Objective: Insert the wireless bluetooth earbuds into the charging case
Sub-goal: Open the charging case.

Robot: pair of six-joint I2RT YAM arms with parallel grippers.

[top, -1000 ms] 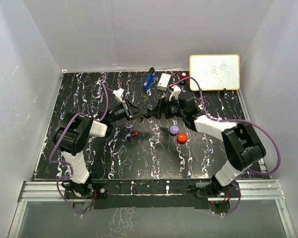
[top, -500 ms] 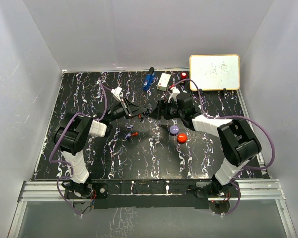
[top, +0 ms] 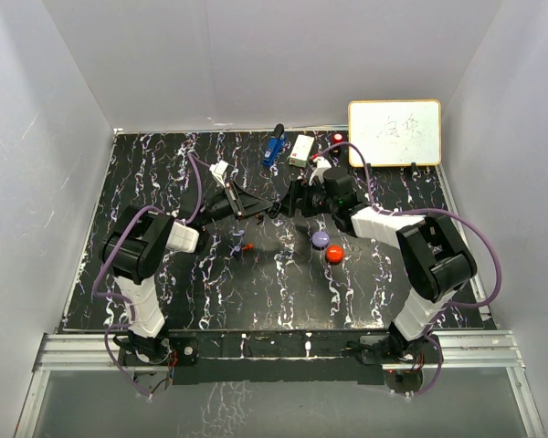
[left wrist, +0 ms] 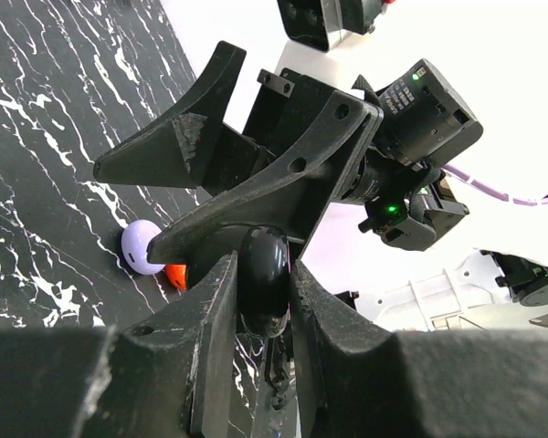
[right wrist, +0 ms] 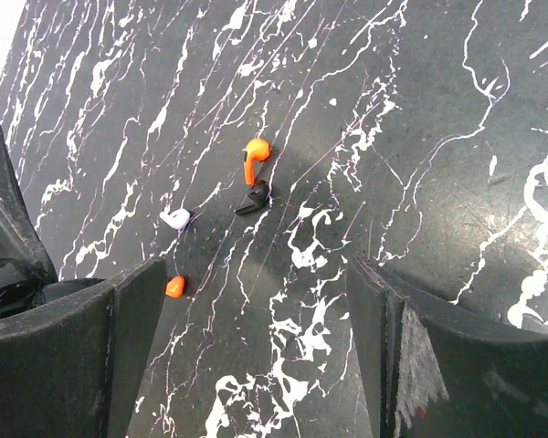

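Mid-desk, we see the empty, spread right claw (right wrist: 256, 265) edged toward the left claw (top: 273, 207), clenched on a black piece (left wrist: 263, 274). Likely handover; red earbud (right wrist: 253, 153) lies uncased.

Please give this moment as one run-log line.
left gripper: shut on glossy black object | right gripper: open, empty | red earbud, lilac earbud: loose on table | purple case, red case: on table
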